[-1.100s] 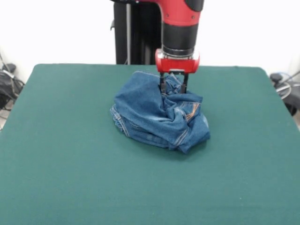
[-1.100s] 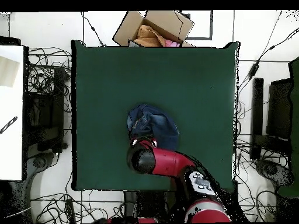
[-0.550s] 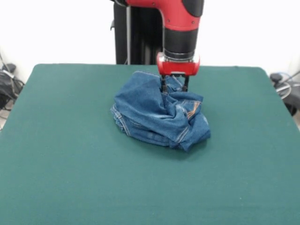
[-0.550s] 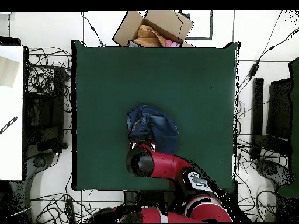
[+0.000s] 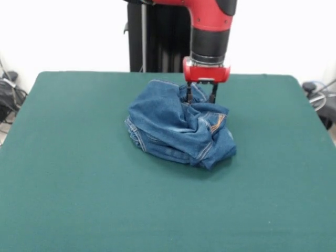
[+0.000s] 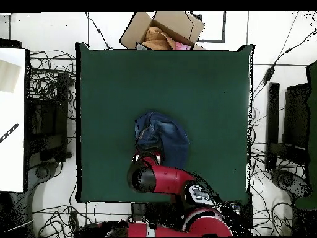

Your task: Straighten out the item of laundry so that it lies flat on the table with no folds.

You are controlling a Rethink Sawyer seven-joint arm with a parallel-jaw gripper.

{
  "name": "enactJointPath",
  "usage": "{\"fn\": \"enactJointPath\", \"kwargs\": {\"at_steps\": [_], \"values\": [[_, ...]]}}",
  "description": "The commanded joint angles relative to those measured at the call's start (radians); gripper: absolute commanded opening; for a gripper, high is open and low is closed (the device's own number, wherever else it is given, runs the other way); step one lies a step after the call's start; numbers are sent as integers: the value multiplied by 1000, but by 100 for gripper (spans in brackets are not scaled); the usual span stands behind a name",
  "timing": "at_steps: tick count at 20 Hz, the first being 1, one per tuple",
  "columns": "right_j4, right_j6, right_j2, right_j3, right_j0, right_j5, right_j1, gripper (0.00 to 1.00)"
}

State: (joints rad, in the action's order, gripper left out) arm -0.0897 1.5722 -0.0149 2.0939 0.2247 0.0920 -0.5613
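Since one second ago the gripper has shifted sideways, fingers apart around a fold; below it the crumpled blue denim jeans remain bunched, not flat.

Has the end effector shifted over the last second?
Yes. In the front view the end effector has slid rightward along the table's far edge, still at the crumpled jeans' far side.

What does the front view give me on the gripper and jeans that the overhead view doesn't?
Front view only: the gripper with its two fingers apart, set at the far edge of the crumpled jeans, and orange stitching on the folds. Overhead view only: the whole table and a cardboard box beyond one edge; the arm hides the gripper. Both: the jeans bunched up, not flat.
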Motion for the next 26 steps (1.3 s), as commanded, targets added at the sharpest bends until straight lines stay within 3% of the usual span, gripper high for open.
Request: {"fn": "enactJointPath", "kwargs": {"at_steps": [1, 26], "values": [[33, 214, 57, 25, -79, 28, 15, 100], [46, 236, 78, 22, -109, 36, 16, 100]]}}
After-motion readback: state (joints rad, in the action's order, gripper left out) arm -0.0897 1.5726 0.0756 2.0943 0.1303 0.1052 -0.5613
